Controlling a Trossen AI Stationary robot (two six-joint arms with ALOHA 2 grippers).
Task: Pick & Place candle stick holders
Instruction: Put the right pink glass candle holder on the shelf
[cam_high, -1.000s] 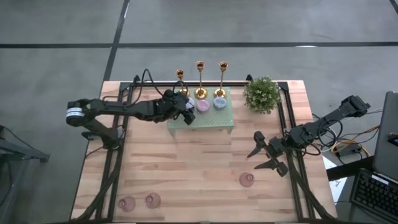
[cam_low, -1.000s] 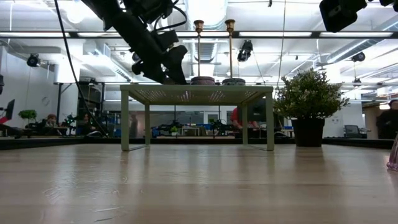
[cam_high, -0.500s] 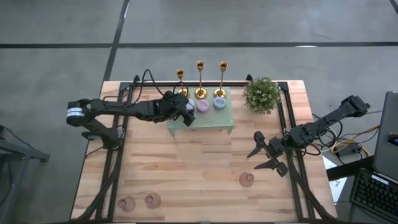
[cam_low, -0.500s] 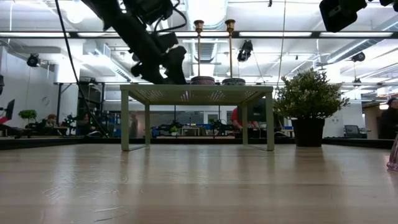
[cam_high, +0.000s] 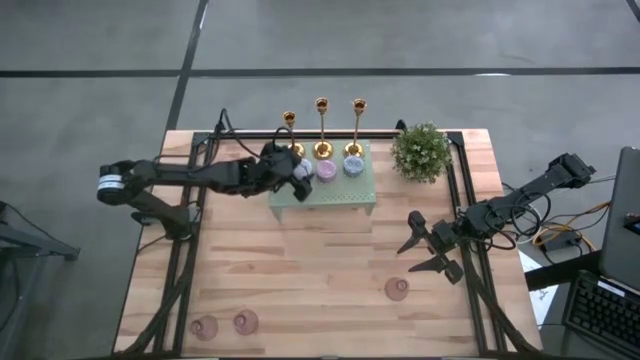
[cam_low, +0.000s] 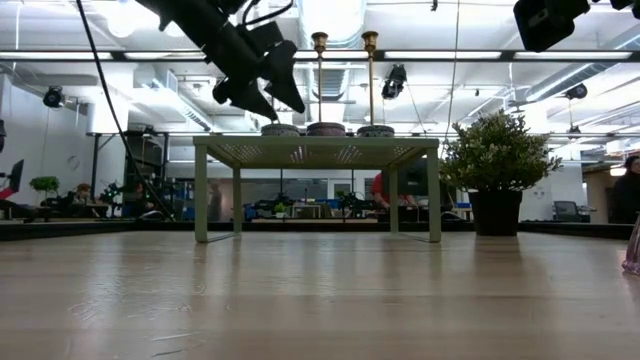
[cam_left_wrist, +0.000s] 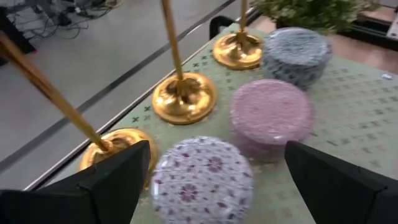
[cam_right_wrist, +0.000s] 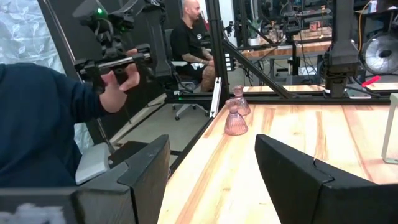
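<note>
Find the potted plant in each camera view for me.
High view: potted plant at the table's far edge, right of the green stand.
Low view: plant right of the stand.
Left wrist view: only its leaves, beyond the stand.
Right wrist view: not in it.
Shared landmark: the green stand.
</note>
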